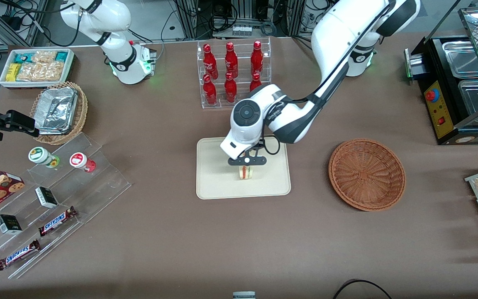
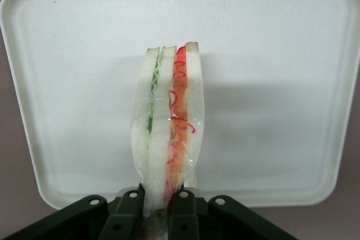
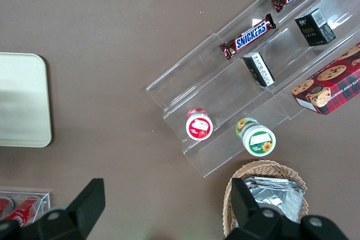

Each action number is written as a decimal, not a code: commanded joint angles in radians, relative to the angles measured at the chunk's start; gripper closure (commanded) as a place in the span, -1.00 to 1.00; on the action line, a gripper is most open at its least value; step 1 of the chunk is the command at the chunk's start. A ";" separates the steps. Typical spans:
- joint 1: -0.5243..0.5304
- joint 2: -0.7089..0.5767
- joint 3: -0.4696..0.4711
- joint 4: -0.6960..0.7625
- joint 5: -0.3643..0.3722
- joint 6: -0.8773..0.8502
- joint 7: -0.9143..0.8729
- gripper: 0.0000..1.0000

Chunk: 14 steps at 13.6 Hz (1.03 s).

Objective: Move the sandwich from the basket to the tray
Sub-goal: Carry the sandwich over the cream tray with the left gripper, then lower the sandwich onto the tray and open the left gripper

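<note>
Your gripper (image 1: 247,161) has its fingers (image 2: 133,213) clenched on the sandwich (image 2: 169,133) over the tray (image 1: 214,182); it looks light, soft and film-slippery, so pinch the bread faces gently.

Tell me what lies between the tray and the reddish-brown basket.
Only bare brown tabletop separates tray and basket, per the front view. The claw holds the sandwich over the tray.

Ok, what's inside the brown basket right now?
Nothing shows inside the basket; its woven bottom is bare. The sandwich is over the tray, pinched in the gripper. Whether it touches the tray is hidden.
</note>
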 commanded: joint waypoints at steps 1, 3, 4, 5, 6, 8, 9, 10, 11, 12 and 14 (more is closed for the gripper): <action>-0.036 0.050 0.012 0.054 0.056 0.002 -0.058 1.00; -0.038 0.061 0.012 0.054 0.062 0.009 -0.075 1.00; -0.040 0.065 0.012 0.054 0.079 0.015 -0.078 1.00; -0.040 0.068 0.012 0.054 0.084 0.019 -0.082 1.00; -0.040 0.073 0.012 0.054 0.085 0.023 -0.084 1.00; -0.040 0.076 0.012 0.053 0.088 0.034 -0.085 1.00; -0.040 0.081 0.012 0.053 0.102 0.035 -0.087 1.00; -0.040 0.084 0.012 0.053 0.107 0.038 -0.087 0.36; -0.040 0.088 0.012 0.051 0.108 0.045 -0.086 -0.23; -0.040 0.090 0.012 0.051 0.108 0.046 -0.084 -0.76; -0.041 0.090 0.012 0.051 0.108 0.051 -0.081 -1.00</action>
